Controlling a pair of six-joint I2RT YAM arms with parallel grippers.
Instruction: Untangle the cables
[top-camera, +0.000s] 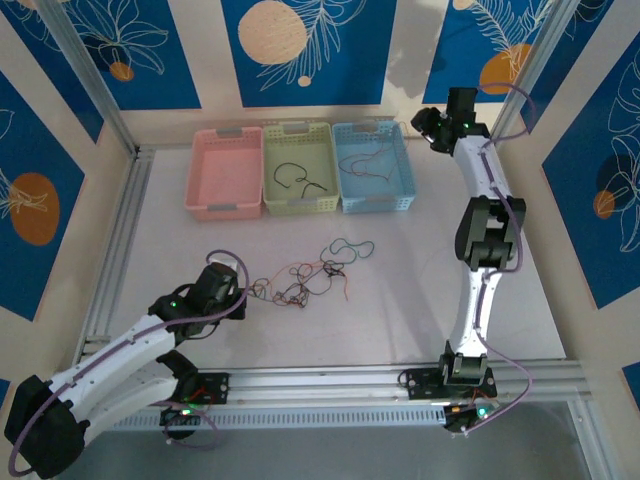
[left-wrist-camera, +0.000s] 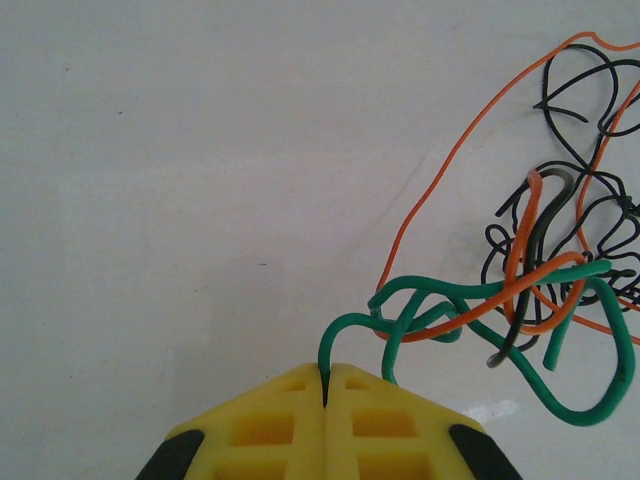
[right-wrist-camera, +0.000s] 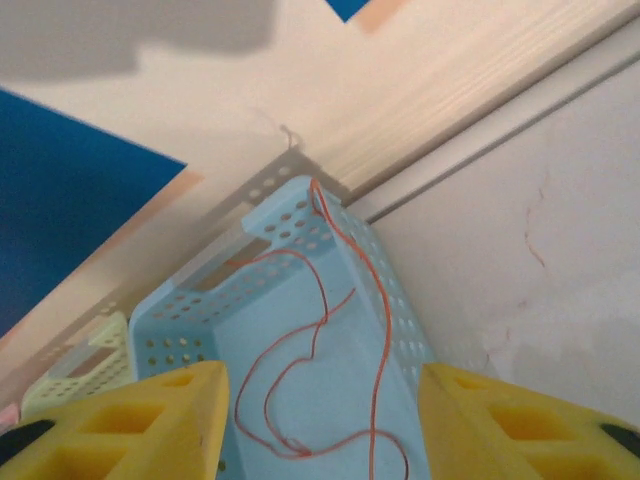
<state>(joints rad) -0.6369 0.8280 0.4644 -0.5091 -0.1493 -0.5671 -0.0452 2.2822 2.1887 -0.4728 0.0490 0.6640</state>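
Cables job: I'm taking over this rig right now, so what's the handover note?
Left gripper: fingers shut on the thick green cable, which is knotted into the black and orange wire tangle on the white table.
Right gripper: open, beside the pale blue plastic basket.
Done: a thin orange wire lies in that basket; black wires lie in the yellow-green basket.
Left: separate the tangle.

Glossy plastic-sheathed cables (left-wrist-camera: 520, 285) lie on a matt, smooth table (left-wrist-camera: 150, 200).
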